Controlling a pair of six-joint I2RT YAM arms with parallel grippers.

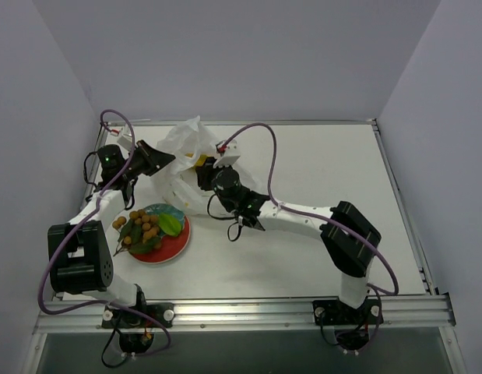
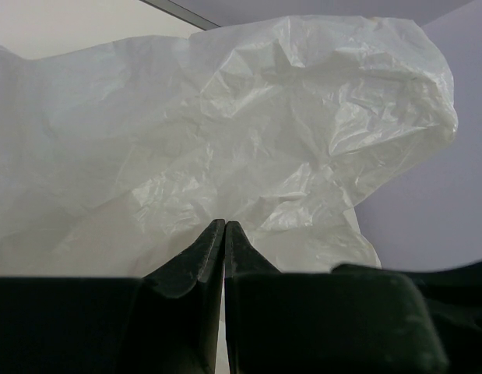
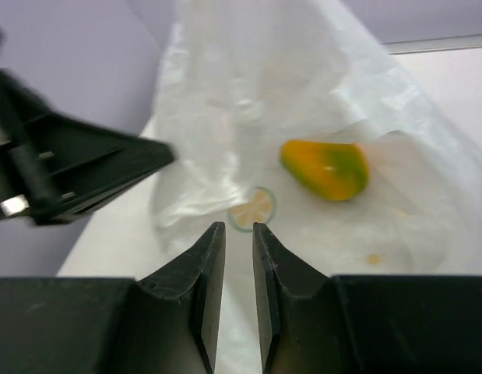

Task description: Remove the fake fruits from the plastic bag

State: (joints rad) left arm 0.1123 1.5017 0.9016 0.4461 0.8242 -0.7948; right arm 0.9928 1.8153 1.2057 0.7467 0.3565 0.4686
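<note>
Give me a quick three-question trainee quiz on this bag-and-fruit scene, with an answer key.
1. True or false: the bunch of tan-brown plastic balls with green leaves lies on the red-rimmed teal plate.
2. Which lies just beyond the tips of the right gripper? A. round pale green-rimmed citrus slice B. red apple C. purple grapes
3. Fill in: the left gripper is ____ on the thin crinkled translucent white plastic bag.
Key: 1 true; 2 A; 3 shut.
</note>
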